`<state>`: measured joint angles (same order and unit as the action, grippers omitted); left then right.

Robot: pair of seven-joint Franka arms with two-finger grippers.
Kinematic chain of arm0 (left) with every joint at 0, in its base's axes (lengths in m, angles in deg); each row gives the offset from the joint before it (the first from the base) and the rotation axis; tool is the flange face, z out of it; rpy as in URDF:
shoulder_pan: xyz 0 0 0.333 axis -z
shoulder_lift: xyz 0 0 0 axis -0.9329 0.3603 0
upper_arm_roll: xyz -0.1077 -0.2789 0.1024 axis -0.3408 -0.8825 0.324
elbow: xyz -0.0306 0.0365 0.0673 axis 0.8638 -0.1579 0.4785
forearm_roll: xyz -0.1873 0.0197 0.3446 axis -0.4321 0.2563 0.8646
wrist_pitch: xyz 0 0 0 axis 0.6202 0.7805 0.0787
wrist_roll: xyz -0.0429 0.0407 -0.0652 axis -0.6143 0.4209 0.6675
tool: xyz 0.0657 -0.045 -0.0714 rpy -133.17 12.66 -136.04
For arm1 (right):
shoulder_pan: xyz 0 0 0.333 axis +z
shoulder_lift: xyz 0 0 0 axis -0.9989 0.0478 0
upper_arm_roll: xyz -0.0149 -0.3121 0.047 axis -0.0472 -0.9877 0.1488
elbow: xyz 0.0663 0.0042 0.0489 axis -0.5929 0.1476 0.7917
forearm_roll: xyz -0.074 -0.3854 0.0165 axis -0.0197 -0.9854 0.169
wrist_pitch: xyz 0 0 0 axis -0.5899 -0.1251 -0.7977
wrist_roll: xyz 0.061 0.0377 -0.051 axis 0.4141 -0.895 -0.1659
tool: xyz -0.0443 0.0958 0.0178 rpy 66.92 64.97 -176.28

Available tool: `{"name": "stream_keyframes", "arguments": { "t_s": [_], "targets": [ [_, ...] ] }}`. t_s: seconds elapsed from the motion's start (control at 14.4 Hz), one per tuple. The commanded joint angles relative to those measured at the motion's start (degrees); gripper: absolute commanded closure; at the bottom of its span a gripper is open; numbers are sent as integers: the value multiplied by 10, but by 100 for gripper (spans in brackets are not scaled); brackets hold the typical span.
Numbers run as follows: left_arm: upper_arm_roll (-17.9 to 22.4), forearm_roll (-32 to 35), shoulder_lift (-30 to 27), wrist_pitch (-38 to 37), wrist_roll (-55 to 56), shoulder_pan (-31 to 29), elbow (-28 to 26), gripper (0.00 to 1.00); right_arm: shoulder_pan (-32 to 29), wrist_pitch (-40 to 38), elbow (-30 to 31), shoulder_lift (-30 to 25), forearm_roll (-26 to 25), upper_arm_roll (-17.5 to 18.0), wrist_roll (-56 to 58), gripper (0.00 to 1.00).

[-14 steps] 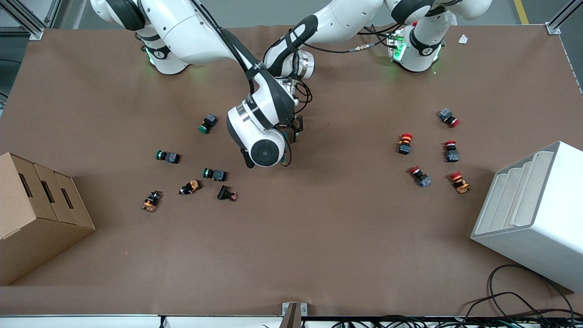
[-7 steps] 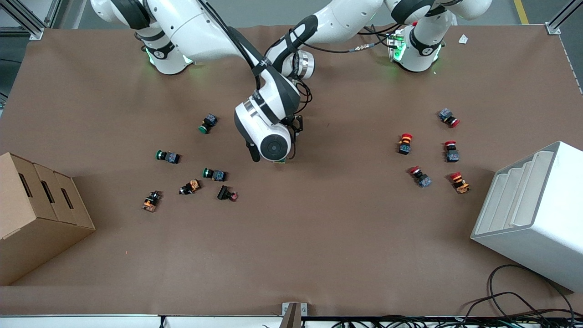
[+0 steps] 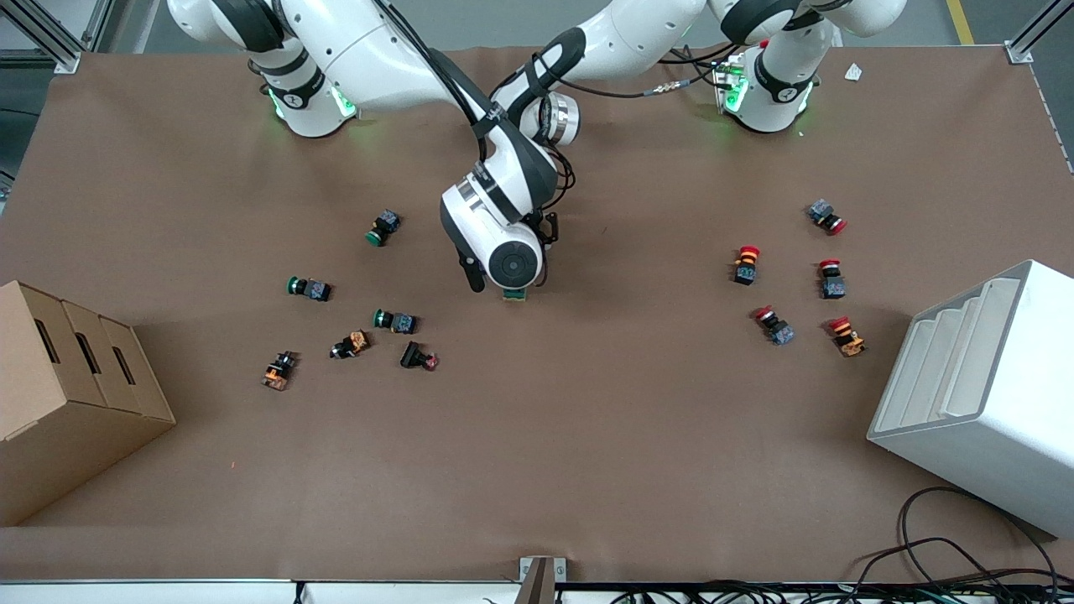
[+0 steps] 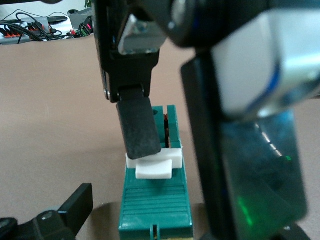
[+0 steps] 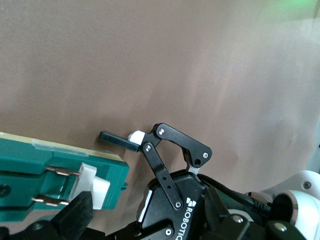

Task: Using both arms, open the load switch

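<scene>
The load switch (image 4: 156, 202) is a dark-green block with a white lever tab (image 4: 154, 169). It sits mid-table, and only its end (image 3: 514, 294) peeks out under the right arm's wrist. My right gripper (image 4: 167, 132) is open over it, with one black finger (image 4: 139, 127) pressed against the lever tab. That tab (image 5: 93, 187) also shows beside the right finger (image 5: 75, 216). My left gripper (image 4: 148, 220) is open and straddles the switch's other end. Its visible finger (image 4: 76, 210) stands apart from the green body.
Green-capped push buttons (image 3: 310, 289) lie toward the right arm's end and red-capped ones (image 3: 745, 264) toward the left arm's end. A cardboard box (image 3: 67, 394) and a white rack (image 3: 982, 394) stand at the two table ends. Cables (image 3: 965, 562) lie by the front edge.
The right arm's wrist has shifted toward the left arm's end of the table, and the switch's green end now shows below it. The left arm has stayed put.
</scene>
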<state>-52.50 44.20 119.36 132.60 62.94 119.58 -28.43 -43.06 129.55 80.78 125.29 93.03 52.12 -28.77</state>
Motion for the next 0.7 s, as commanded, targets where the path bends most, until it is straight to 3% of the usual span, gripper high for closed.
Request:
{"name": "stream_keyframes", "arguments": {
  "t_s": [0.0, 0.35, 0.49, 0.63],
  "targets": [
    [2, 8, 6, -4, -2, 1, 13, 0, -21, -31, 2, -25, -4, -6, 62, 0],
    [-14, -62, -12, 3, -18, -2, 37, 0, -129, -49, 3, -89, -69, -17, 300, 0],
    [-32, -135, -15, 3, -80, -6, 70, 1, -178, -51, 7, -117, -78, -17, 424, 0],
    [-38, -249, -27, 3, -174, -9, 125, 1, -231, -58, 15, -149, -92, -17, 559, 0]
  ]
}}
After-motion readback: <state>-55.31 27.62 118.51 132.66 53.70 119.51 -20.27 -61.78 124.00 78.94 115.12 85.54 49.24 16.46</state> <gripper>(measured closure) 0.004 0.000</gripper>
